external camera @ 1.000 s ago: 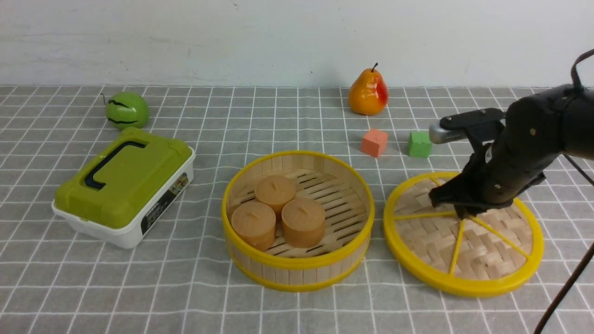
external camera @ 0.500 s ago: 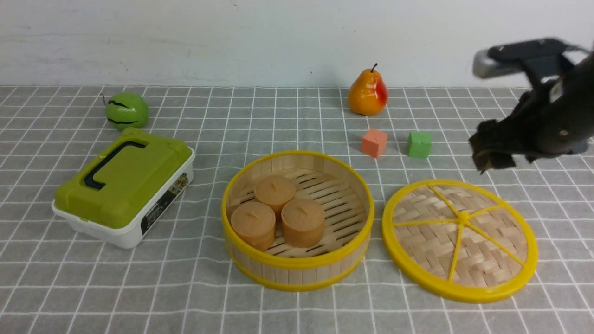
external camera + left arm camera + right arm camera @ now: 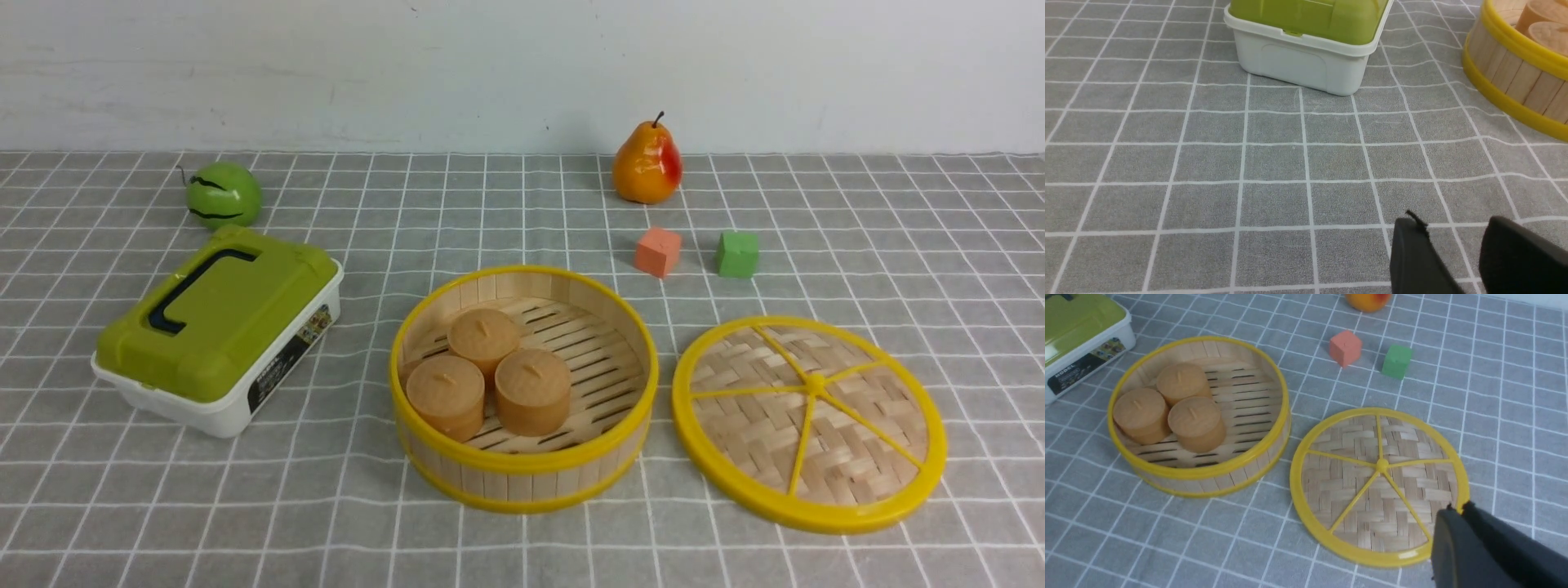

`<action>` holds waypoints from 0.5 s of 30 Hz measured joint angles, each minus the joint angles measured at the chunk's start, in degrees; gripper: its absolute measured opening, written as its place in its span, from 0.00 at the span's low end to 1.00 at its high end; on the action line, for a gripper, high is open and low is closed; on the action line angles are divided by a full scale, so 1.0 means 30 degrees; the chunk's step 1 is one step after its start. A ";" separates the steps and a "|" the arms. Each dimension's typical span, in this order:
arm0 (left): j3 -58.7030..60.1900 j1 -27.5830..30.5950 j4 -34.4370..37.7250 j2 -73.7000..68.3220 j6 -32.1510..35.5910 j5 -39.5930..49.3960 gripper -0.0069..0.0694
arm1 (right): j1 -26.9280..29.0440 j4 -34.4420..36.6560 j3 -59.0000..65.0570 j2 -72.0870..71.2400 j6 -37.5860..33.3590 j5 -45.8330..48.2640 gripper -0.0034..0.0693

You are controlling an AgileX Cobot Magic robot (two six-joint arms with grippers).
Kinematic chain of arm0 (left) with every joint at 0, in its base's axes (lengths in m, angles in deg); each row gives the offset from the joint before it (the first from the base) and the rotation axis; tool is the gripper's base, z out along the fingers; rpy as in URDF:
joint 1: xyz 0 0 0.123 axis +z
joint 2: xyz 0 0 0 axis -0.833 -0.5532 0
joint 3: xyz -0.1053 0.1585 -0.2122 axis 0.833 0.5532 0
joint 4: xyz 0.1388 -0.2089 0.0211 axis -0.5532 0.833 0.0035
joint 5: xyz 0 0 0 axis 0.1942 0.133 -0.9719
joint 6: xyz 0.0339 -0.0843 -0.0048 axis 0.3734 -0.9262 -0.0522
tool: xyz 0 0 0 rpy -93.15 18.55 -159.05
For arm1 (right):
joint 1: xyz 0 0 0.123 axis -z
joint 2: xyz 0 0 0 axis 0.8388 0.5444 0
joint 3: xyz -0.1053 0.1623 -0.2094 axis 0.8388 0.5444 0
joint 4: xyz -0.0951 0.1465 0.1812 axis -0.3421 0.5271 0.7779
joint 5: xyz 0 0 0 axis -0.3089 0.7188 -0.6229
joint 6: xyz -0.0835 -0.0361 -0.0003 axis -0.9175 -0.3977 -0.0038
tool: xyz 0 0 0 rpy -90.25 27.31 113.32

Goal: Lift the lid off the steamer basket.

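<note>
Lid (image 3: 808, 425) off, flat on the checked cloth (image 3: 245, 506) just right of the steamer basket (image 3: 522, 482), rims close. Left gripper (image 3: 1449, 228): jaws apart; right gripper (image 3: 1457, 510): jaws together, by the lid's edge.

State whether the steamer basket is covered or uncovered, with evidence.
Uncovered. The lid lies flat on the cloth beside the basket, apart from it, and three brown cylinders show inside.

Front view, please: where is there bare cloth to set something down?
Bare: the near strip in front of box, steamer basket and lid; the back stretch between green fruit and pear. Crowded: the narrow gap between basket and lid.
</note>
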 joint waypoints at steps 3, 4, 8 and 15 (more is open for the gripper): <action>0.0000 0.0000 -0.0019 0.0000 0.0000 0.0016 0.40 | 0.0000 -0.0065 0.1448 -0.2670 -0.0041 -0.0008 0.02; 0.0000 0.0000 -0.0019 0.0000 0.0000 0.0016 0.40 | 0.0000 -0.0110 0.1911 -0.3305 -0.0041 -0.0048 0.02; 0.0000 0.0000 -0.0019 0.0000 0.0000 0.0016 0.40 | 0.0000 -0.0277 0.3087 -0.5275 -0.0047 -0.0067 0.02; 0.0000 0.0000 -0.0019 0.0000 0.0000 0.0016 0.40 | -0.0158 -0.0751 0.3530 -0.5882 -0.0064 0.1415 0.02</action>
